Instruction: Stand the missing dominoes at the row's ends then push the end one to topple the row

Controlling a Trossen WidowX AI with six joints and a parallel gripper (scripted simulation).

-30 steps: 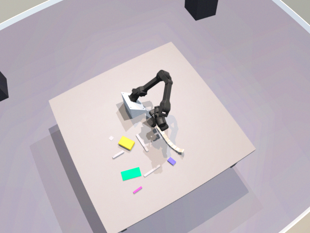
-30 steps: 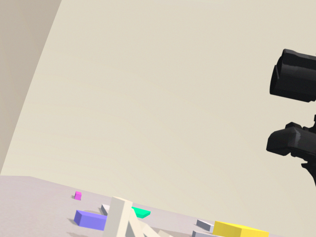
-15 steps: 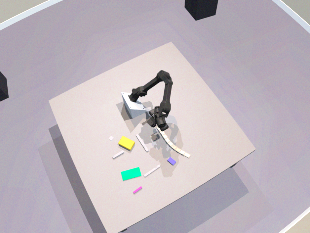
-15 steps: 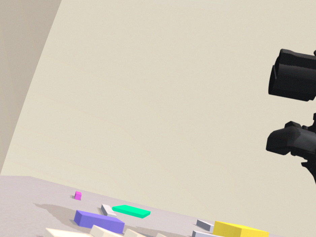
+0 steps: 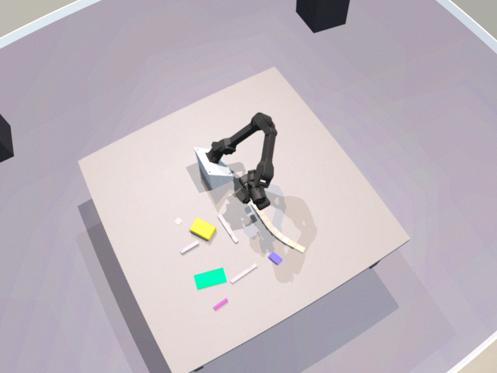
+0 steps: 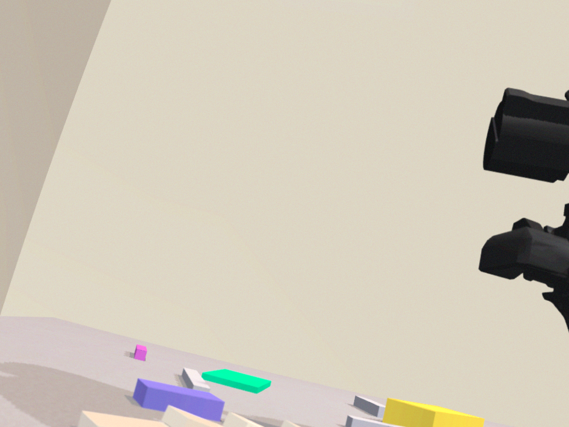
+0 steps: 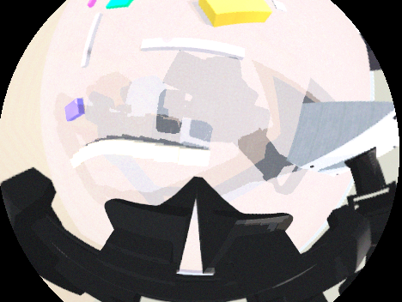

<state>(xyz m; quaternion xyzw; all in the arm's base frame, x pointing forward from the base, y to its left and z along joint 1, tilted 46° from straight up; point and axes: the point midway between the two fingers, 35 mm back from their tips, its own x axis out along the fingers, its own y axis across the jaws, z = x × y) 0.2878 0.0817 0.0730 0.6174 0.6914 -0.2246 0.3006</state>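
Note:
The cream dominoes [image 5: 276, 232] [image 6: 124, 420] [image 7: 142, 153] lie toppled in one curved, overlapping line, each leaning on or against its neighbour. None stands upright in the views. The line runs from below the arm's wrist toward the purple block in the top view. My gripper [image 7: 197, 180] is shut, with its fingertips together and nothing between them. It is above the table, beside the line in the wrist view. The arm hides part of the line's end near the base in the top view.
A purple block [image 5: 275, 258] [image 6: 176, 400] [image 7: 75, 110] lies near the line's far end. A yellow block [image 5: 203, 229] [image 7: 236, 13], a green plate [image 5: 210, 278], a magenta bar [image 5: 220, 303], a small white square [image 5: 178, 221] and white bars [image 5: 228, 229] [image 5: 243, 273] [image 5: 189, 247] lie on the other side.

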